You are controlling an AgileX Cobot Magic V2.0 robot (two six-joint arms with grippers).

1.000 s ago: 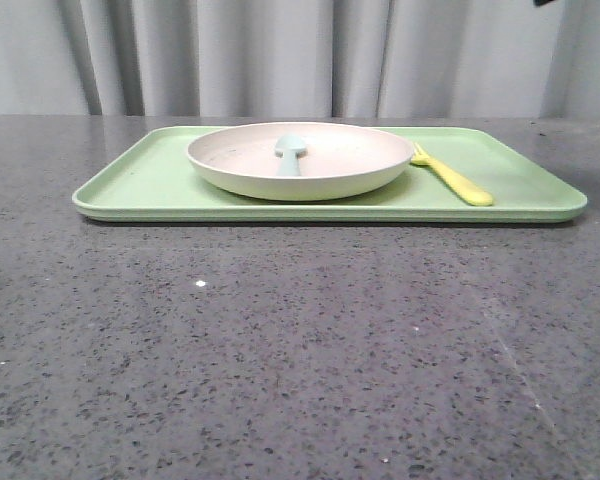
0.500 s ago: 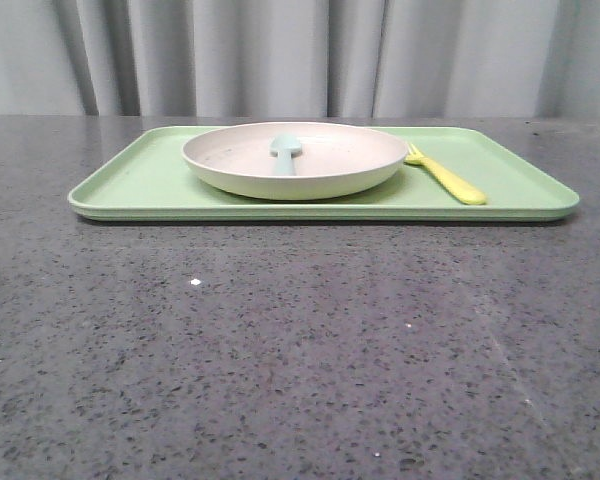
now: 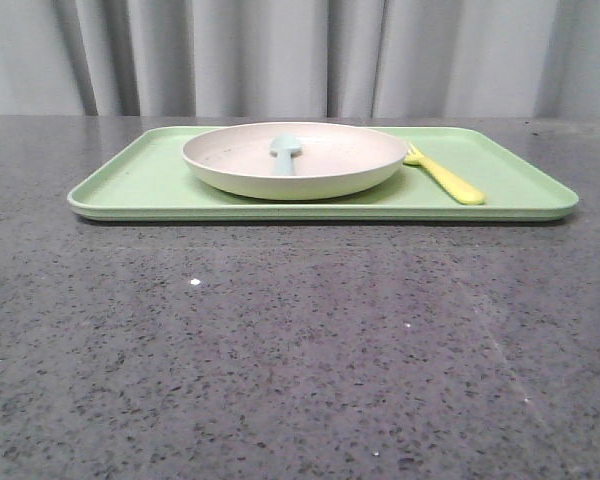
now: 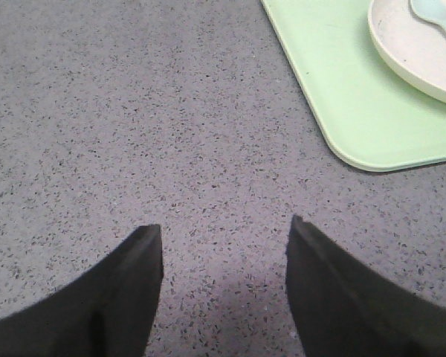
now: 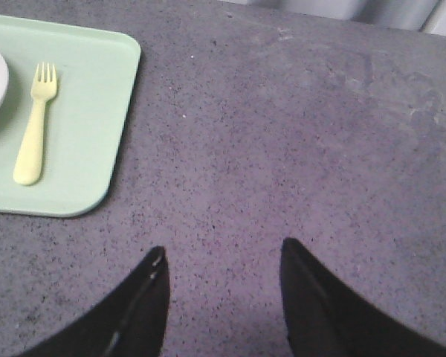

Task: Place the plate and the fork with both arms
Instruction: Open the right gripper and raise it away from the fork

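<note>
Front view: plate (image 3: 294,160) sits on the green tray (image 3: 130,185), fork (image 3: 443,175) just beside it — my left gripper (image 4: 221,245) and right gripper (image 5: 221,264) hover wide apart, empty, over bare table. The loose spoon (image 3: 285,150) could slide out if I tilt the plate.

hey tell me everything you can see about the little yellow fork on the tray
The small pastel-yellow plastic fork has short tines and a thick, rounded handle, and looks matte and whole. It lies flat on the light-green rectangular tray, just right of the round cream plate, tines pointing away from the robot, handle angled slightly toward the tray's right end. No gripper touches it.
</note>
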